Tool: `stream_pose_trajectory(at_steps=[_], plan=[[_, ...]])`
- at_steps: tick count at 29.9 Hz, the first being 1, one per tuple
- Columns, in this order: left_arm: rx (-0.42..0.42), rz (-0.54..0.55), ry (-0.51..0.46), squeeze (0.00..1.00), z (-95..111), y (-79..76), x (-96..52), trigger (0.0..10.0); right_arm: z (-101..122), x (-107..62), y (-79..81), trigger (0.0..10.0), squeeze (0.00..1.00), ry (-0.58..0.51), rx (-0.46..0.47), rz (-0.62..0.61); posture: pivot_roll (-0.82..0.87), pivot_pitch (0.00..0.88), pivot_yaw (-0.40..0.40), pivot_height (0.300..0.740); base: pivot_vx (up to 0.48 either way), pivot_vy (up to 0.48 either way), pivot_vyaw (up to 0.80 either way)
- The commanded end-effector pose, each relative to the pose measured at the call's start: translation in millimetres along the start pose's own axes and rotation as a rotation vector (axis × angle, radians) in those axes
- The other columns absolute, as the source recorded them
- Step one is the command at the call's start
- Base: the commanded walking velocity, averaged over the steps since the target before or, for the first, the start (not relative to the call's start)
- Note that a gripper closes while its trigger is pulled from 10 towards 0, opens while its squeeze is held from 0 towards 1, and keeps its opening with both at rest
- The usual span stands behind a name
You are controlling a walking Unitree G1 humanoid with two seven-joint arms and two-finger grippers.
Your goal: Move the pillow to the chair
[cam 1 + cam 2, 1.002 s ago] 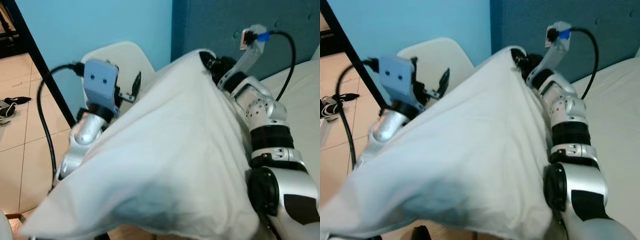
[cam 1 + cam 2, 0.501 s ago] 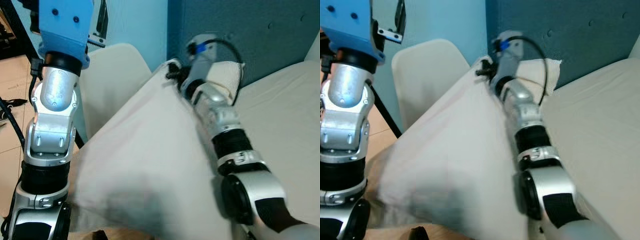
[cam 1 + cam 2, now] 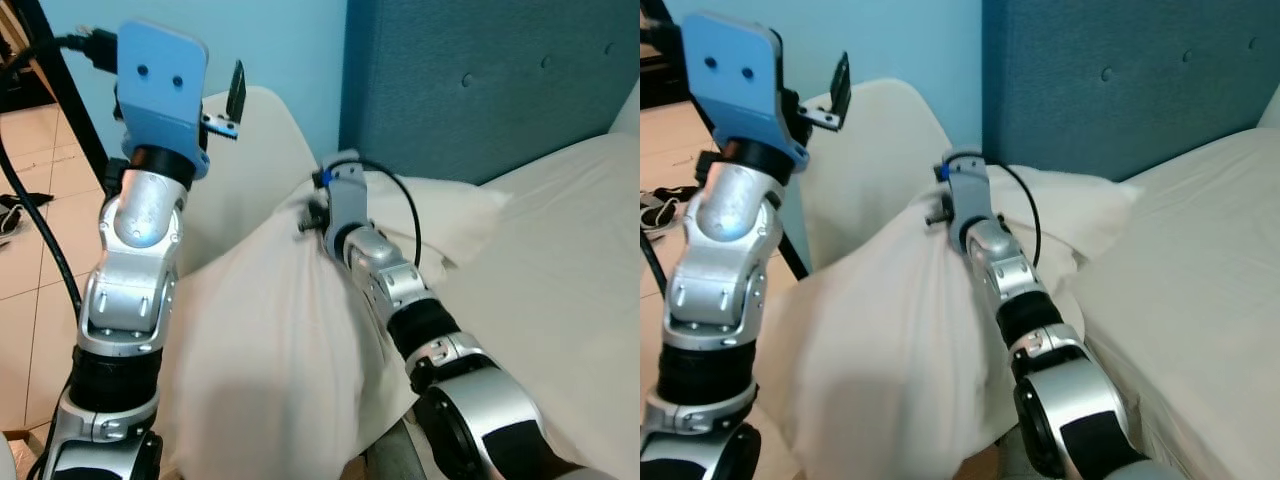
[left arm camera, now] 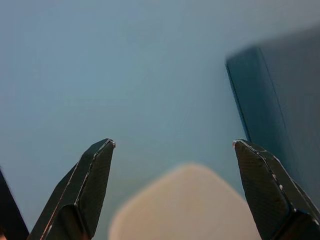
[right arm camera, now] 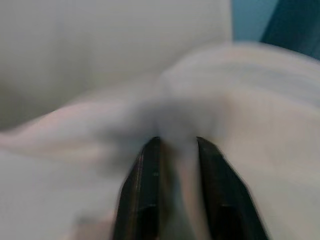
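One white pillow (image 3: 270,350) is showing, hanging in front of one cream chair (image 3: 262,160). One bed (image 3: 560,280) is lying along one dark blue headboard (image 3: 470,80). Two silver arms are reaching into view, so two grippers are counting: the left gripper (image 4: 172,150) and the right gripper (image 5: 175,150). One black pole (image 3: 60,110) is leaning across the tiled floor (image 3: 35,250), where one shoe (image 3: 658,205) is lying.

White pillow (image 3: 270,350), cream chair (image 3: 255,160), light blue wall (image 3: 280,45), dark teal headboard (image 3: 480,80), black-fingered left pincer (image 4: 172,150)
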State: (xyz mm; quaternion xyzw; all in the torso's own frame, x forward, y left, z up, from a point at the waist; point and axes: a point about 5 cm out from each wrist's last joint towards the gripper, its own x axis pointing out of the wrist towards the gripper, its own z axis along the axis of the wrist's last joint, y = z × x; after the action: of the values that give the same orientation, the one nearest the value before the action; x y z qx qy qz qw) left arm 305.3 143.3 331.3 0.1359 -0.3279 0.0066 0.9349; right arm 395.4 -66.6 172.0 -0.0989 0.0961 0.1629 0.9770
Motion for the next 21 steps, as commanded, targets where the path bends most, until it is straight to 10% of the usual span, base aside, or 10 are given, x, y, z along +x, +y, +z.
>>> stream_pose_trajectory(at_steps=[1, 7, 19, 20, 21], plan=[[-0.013, -0.022, 0.068, 0.00, -15, -3.7, -5.2, 10.0, -14, -1.2, -5.4, 10.0, 1.00, 0.058, -0.026, -0.029, -0.15, 0.083, 0.003, 0.520, 0.000, 0.000, 0.00], [-0.080, -0.071, 0.248, 0.00, -54, -16.9, -25.9, 10.0, -33, -11.8, -48.2, 10.0, 1.00, 0.099, 0.025, -0.125, -0.16, 0.094, 0.010, 0.520, 0.000, 0.000, 0.00], [-0.192, 0.051, 0.453, 0.00, -104, -13.0, -63.4, 10.0, 21, -51.2, -80.3, 10.0, 1.00, -0.155, 0.138, 0.250, -0.18, 0.113, 0.026, 0.520, 0.000, 0.000, 0.00], [-0.240, 0.085, 0.463, 0.00, -107, -12.6, -70.3, 10.0, 30, -64.5, -90.8, 10.0, 0.00, -0.259, 0.217, 0.275, -0.18, 0.113, 0.026, 0.528, 0.000, 0.000, 0.00], [-0.240, 0.085, 0.463, 0.00, -107, -12.6, -70.3, 10.0, 30, -64.5, -90.8, 10.0, 0.00, -0.259, 0.217, 0.275, -0.18, 0.113, 0.026, 0.528, 0.000, 0.000, 0.00]])
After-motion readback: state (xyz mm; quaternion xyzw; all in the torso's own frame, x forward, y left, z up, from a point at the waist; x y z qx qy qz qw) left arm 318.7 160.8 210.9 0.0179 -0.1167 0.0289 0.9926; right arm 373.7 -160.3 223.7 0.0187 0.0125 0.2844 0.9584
